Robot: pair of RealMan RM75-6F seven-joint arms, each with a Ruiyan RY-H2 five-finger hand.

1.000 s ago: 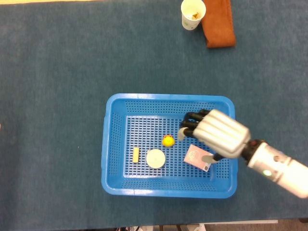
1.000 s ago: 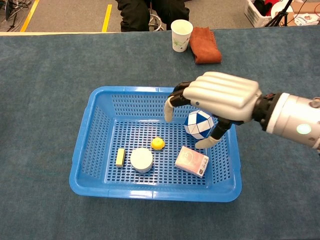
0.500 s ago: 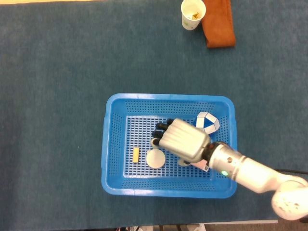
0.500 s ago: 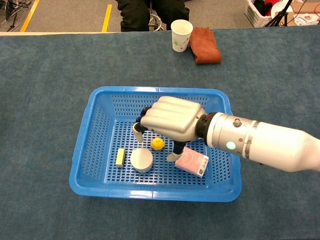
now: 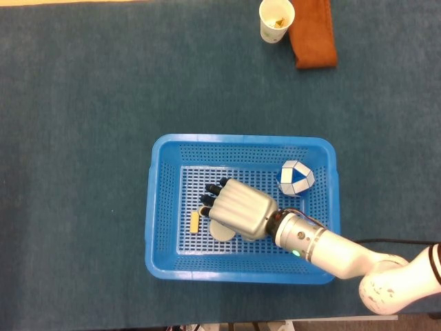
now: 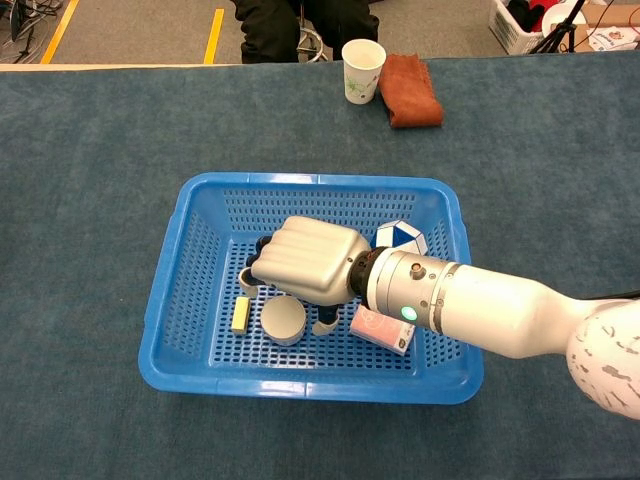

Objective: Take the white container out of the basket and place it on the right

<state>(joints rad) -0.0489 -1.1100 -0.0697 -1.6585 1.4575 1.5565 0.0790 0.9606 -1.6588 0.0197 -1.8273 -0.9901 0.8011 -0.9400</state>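
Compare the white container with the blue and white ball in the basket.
The white container is a plain, single-coloured short cylinder with a flat top; the blue and white ball is round and patterned in two colours. The container sits near the basket's front under the right hand, partly hidden in the head view; the ball sits toward the back right corner, away from the hand. Both lie inside the blue basket.

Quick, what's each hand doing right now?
Left hand: not in view.
Right hand: open, over the white container in the basket, holding nothing.
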